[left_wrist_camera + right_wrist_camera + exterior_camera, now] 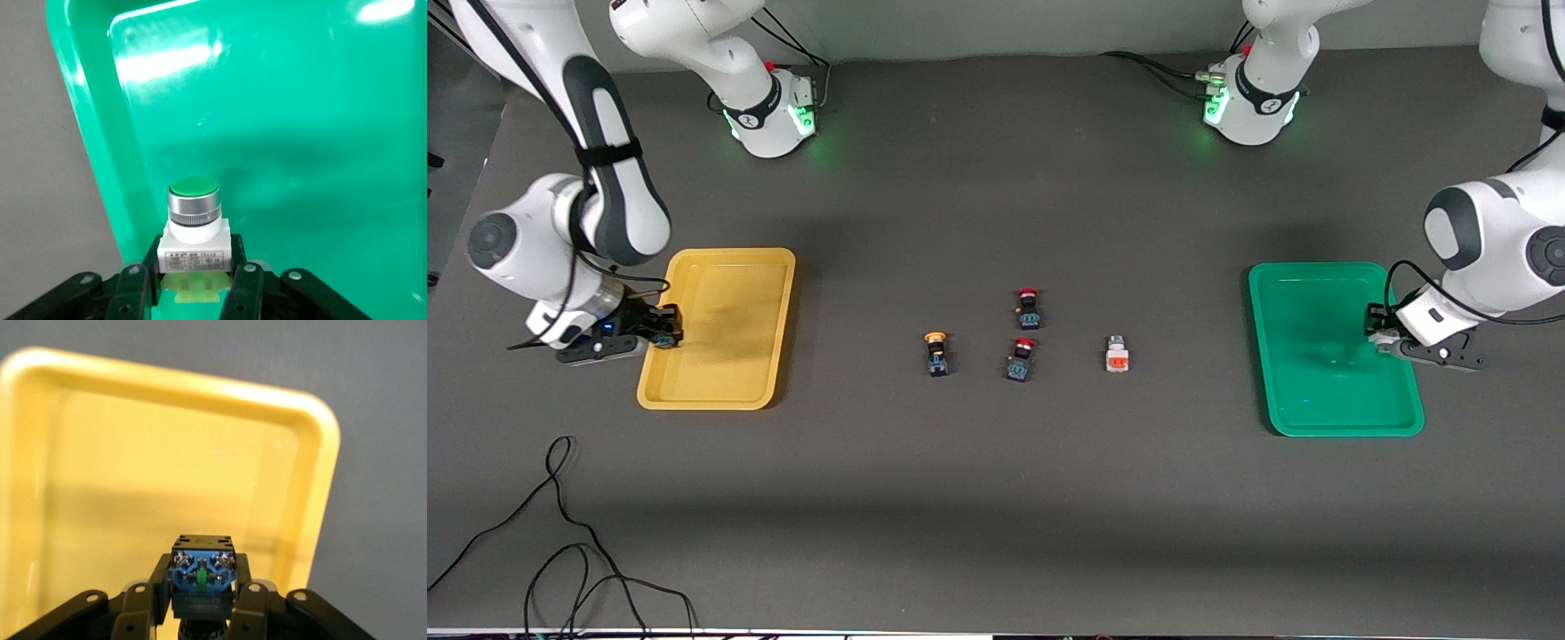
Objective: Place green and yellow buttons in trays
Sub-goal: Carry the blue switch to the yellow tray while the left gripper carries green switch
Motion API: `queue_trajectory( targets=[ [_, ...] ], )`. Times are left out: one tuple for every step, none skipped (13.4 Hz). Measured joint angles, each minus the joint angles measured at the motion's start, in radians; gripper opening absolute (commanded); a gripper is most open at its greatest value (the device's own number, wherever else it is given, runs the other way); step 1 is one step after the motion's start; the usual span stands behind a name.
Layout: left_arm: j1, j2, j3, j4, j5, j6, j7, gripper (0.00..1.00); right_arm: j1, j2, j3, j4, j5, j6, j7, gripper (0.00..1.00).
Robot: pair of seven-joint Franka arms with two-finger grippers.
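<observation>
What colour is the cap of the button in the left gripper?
Green, clearest in the left wrist view: button in left gripper.

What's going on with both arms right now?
Each arm holds a switch over a tray. The left gripper is shut on the white-bodied green-capped push-button over the shallow green plastic tray. The right gripper grips a black-and-blue-bodied switch over the shallow yellow plastic tray. Neither is released yet. On the table between the trays lie a yellow-capped switch, two red-capped switches and a white switch with an orange face.
</observation>
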Motion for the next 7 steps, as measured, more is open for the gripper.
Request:
queue_trajectory(
  targets=[
    [0.002,0.020,0.000,0.000,0.000,0.013,-0.033,0.00,0.001,0.043,0.002,0.000,0.067,0.020,-0.044,0.37],
    [0.002,0.031,-0.002,0.000,0.000,0.015,-0.067,0.00,0.002,0.082,0.006,0.002,0.139,0.031,-0.094,0.37],
    [0.002,0.037,-0.005,0.000,0.000,0.015,-0.095,0.00,0.006,0.115,0.010,0.004,0.200,0.038,-0.135,0.65],
    [0.002,0.039,-0.007,0.001,0.000,0.015,-0.118,0.00,0.013,0.135,0.011,0.009,0.231,0.038,-0.152,0.97],
    [0.002,0.039,-0.008,0.001,0.000,0.015,-0.128,0.55,0.017,0.143,0.011,0.016,0.239,0.038,-0.153,1.00],
    [0.002,0.039,-0.008,0.001,0.000,0.015,-0.130,0.98,0.018,0.143,0.011,0.031,0.241,0.029,-0.153,1.00],
    [0.002,0.039,-0.008,0.001,0.001,0.015,-0.130,0.99,0.017,0.143,0.009,0.056,0.243,-0.006,-0.153,1.00]
  ],
)
